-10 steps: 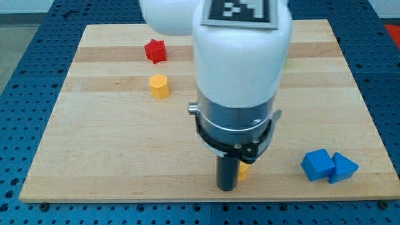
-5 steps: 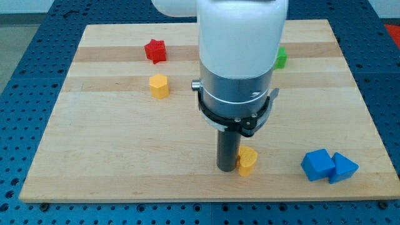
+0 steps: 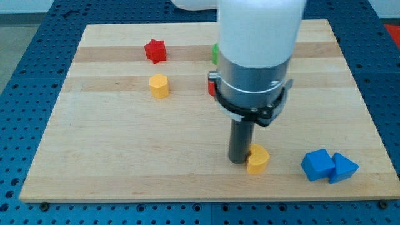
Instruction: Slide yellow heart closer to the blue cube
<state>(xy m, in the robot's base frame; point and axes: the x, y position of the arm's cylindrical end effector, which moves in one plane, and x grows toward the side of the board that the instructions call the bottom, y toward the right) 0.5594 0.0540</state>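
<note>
The yellow heart (image 3: 257, 159) lies near the board's bottom edge, right of centre. My tip (image 3: 238, 160) stands on the board touching the heart's left side. The blue cube (image 3: 317, 165) sits at the bottom right, a short gap to the right of the heart. A second blue block (image 3: 344, 167) touches the cube's right side.
A yellow hexagonal block (image 3: 159, 85) and a red star block (image 3: 155, 50) sit at the upper left. A green block (image 3: 214, 54) and a red block (image 3: 211, 87) peek out from behind the arm's body (image 3: 256, 56). The wooden board (image 3: 94, 156) lies on a blue perforated table.
My tip has moved up and to the view's right, pushing the yellow heart right, closer to the blue cube. The arm's body shifted right, uncovering the green and red blocks on its left.
</note>
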